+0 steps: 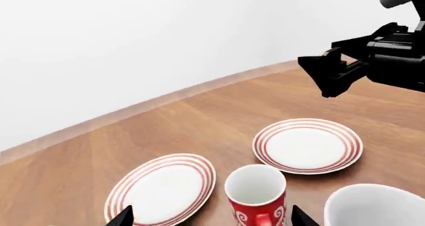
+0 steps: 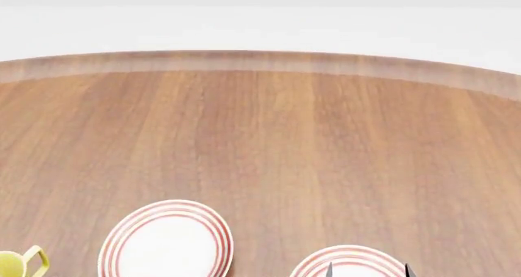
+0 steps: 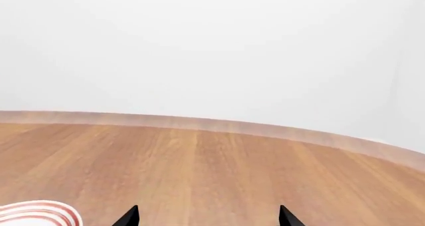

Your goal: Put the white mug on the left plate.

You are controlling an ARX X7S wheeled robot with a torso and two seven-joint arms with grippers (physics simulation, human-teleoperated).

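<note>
The white mug shows only in the left wrist view, cut off by the frame edge, standing next to a small red patterned mug. The left plate, white with red rings, lies beside the red mug and also shows in the head view. My left gripper is open and empty, its tips on either side of the red mug, short of the white mug. My right gripper is open and empty over bare wood. It hangs above the right plate in the left wrist view.
The right plate also shows at the head view's lower edge, with the right gripper's tips over it. A yellow mug handle shows at the lower left. A ringed plate rim shows in the right wrist view. The wooden table stretches to a white wall.
</note>
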